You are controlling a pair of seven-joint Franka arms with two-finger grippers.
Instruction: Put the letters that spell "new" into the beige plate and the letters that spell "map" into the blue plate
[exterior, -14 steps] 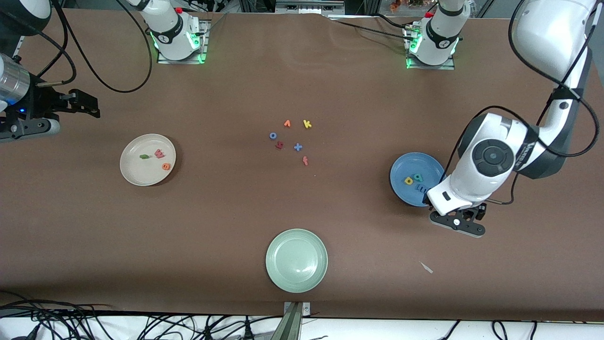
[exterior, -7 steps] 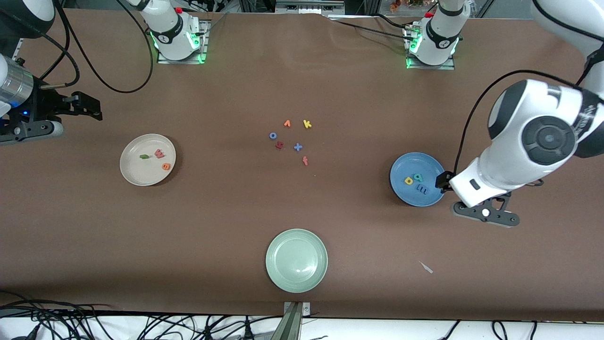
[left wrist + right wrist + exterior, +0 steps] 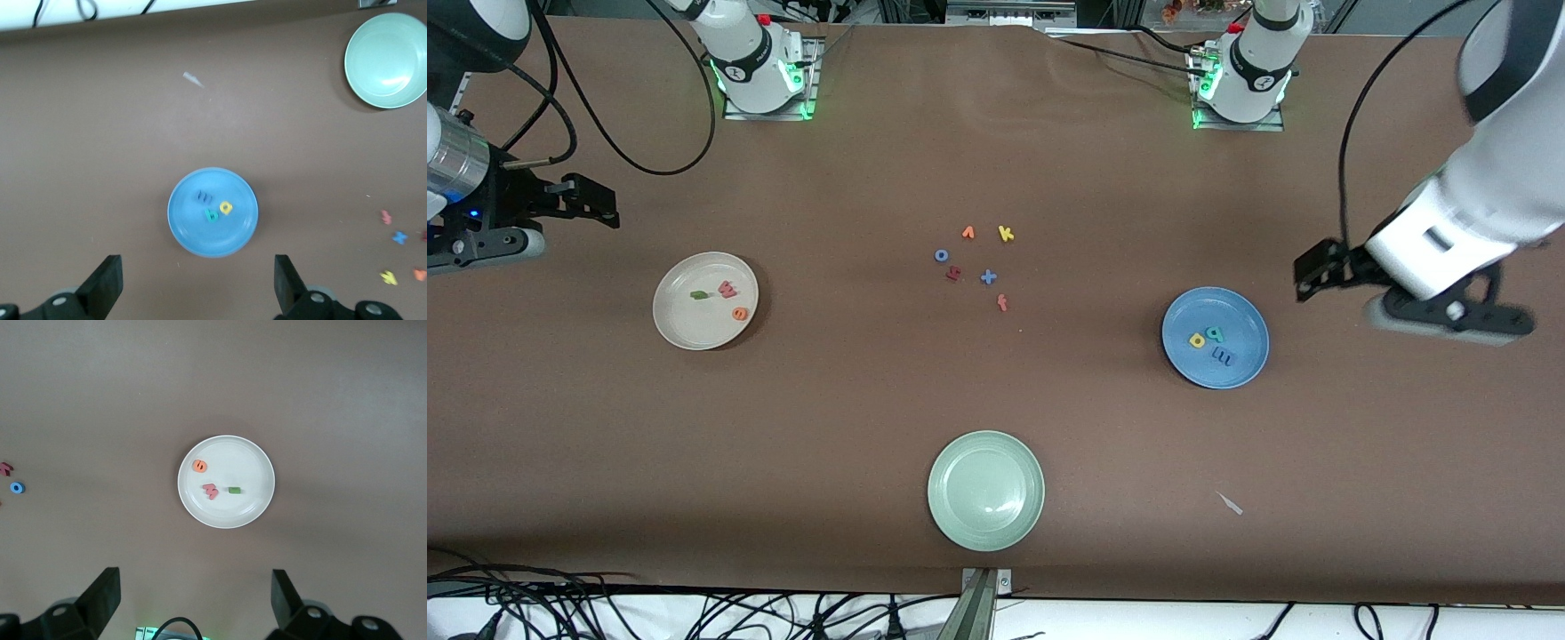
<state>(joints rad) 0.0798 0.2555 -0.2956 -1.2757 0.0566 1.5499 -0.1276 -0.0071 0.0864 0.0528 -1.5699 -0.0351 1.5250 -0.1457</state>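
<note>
The beige plate (image 3: 694, 324) holds a green "n" (image 3: 699, 294), a pinkish-red "w" (image 3: 727, 288) and an orange "e" (image 3: 739, 313). In the blue plate (image 3: 1209, 307) lie a yellow "a" (image 3: 1197, 340), a teal "p" (image 3: 1215, 333) and a blue "m" (image 3: 1223, 357). My left gripper (image 3: 1316, 271) hangs open and empty over bare table beside the blue plate (image 3: 220, 240), toward the left arm's end. My right gripper (image 3: 587, 203) is open and empty, high over the table at the right arm's end, with the beige plate (image 3: 247, 463) in its wrist view.
A pale green plate (image 3: 985, 458) sits near the front edge. Several loose letters lie mid-table, among them an orange "v" (image 3: 967, 233), a yellow "k" (image 3: 1006, 234), a blue "o" (image 3: 941, 255) and a red-orange "f" (image 3: 1002, 303). A white scrap (image 3: 1231, 503) lies near the front.
The left arm has lifted and swung away from the blue plate toward its own end of the table, uncovering the plate's edge. The right arm has barely moved.
</note>
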